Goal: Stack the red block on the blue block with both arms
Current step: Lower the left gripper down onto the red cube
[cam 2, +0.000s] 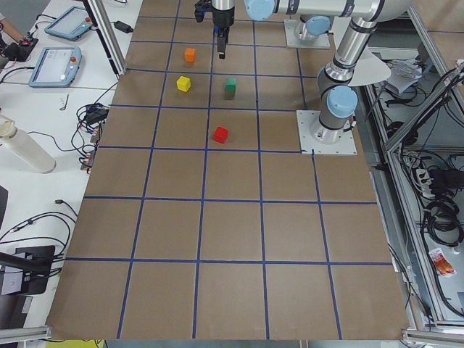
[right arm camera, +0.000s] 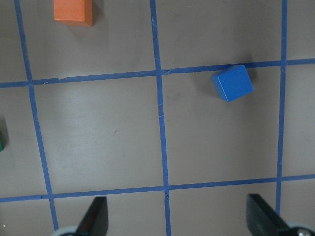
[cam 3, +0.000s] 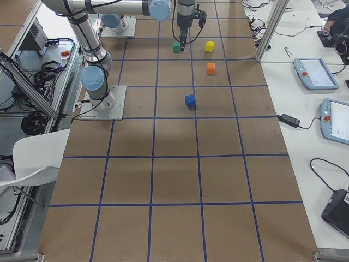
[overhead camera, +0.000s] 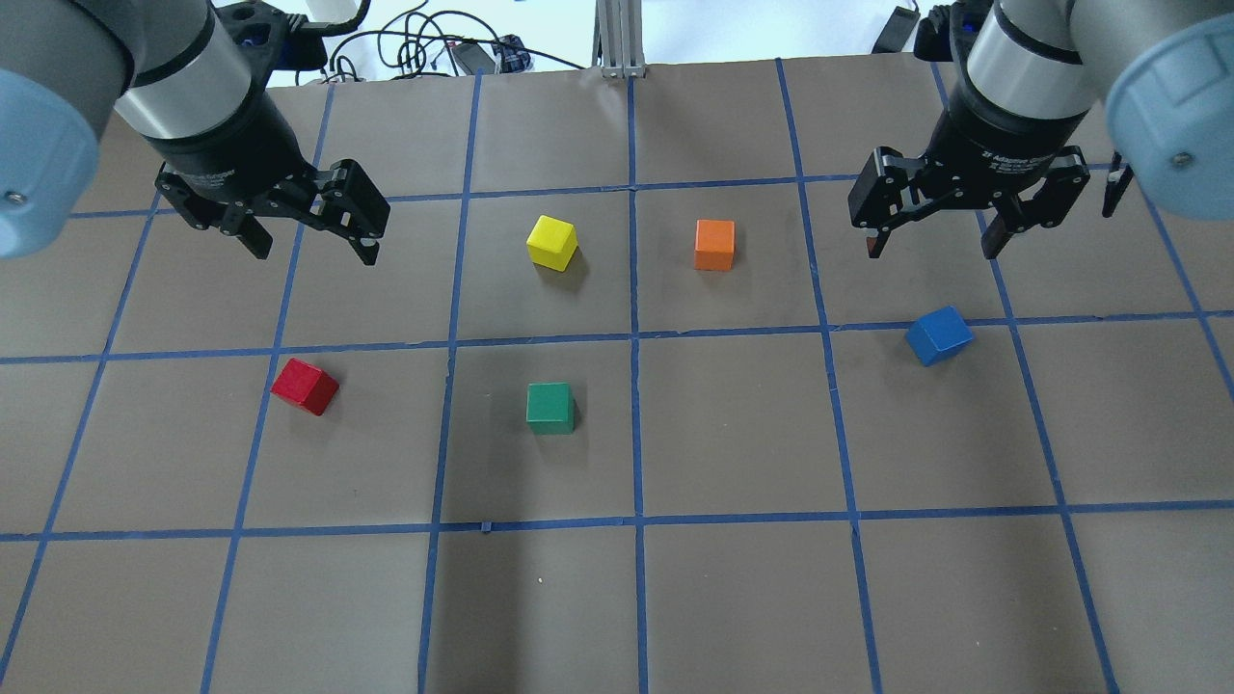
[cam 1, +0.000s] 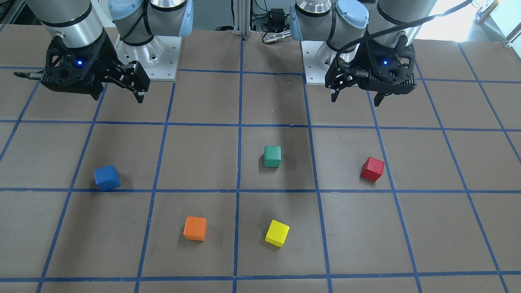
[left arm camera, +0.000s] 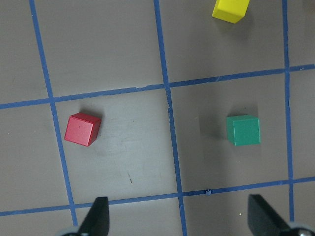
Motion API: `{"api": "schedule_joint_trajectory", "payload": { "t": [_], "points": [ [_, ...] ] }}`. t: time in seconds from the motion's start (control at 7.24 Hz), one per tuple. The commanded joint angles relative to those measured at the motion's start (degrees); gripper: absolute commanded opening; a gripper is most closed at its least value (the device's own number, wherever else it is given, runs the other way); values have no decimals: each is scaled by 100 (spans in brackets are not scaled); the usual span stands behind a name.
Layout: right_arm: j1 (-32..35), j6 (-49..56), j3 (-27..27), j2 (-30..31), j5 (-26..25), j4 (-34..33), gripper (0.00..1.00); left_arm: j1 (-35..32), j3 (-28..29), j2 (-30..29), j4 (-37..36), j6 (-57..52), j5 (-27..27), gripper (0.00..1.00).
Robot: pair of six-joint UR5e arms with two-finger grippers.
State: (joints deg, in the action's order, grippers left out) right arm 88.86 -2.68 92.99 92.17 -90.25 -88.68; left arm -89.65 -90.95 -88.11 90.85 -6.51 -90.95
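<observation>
Tabletop (overhead camera: pixel 733 598): brown surface, fills the overhead frame, divided into squares by blue tape lines (overhead camera: pixel 540 338).

Left arm (overhead camera: pixel 174 67): enters at upper left of the overhead frame. Right arm (overhead camera: pixel 1022 58): enters at upper right. Both are raised above the tabletop.

Left end effector (overhead camera: pixel 313 253): upper left of the overhead frame, fingers spread wide, nothing between them. It is apart from every block. In the left wrist view both fingertips sit at the bottom corners of the frame with bare tabletop between them.

Right end effector (overhead camera: pixel 932 249): upper right of the overhead frame, fingers likewise spread and empty, clear of the blocks. The right wrist view shows the same layout, with fingertips at the bottom corners.

Red block (overhead camera: pixel 305 387): left of centre in the overhead frame, flat on the tabletop, turned askew to the grid, lower in frame than the left end effector.

Blue block (overhead camera: pixel 938 335): right of centre, flat on the tabletop, also askew, just below a horizontal tape line, lower in frame than the right end effector. Red and blue are well apart, not stacked.

Other cubes, same size: green block (overhead camera: pixel 550 407) at centre left; yellow block (overhead camera: pixel 551 242) above it in frame; orange block (overhead camera: pixel 714 245) to the right of the yellow. None touch.
</observation>
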Motion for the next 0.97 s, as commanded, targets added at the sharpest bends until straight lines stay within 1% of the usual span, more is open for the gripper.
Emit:
{"api": "schedule_joint_trajectory", "payload": {
  "t": [0.0,0.28,0.41,0.55,0.69,0.83],
  "points": [
    [0,-4,0,3,7,0,100,0,-19,13,-6,-51,-19,100],
    [0,48,9,3,-1,0,100,96,-124,-109,-15,-217,-19,100],
    [0,57,9,-6,-1,-9,100,157,-351,-240,-320,-628,-19,100],
    [0,57,9,-6,-1,-9,100,350,-667,-320,-845,-1232,-63,100],
    [0,66,9,-6,-1,-9,100,743,-1088,-399,-1329,-1873,-124,100],
    [0,75,9,-6,-1,-9,100,1043,-1492,-435,-1803,-2263,-125,100]
  ]
}}
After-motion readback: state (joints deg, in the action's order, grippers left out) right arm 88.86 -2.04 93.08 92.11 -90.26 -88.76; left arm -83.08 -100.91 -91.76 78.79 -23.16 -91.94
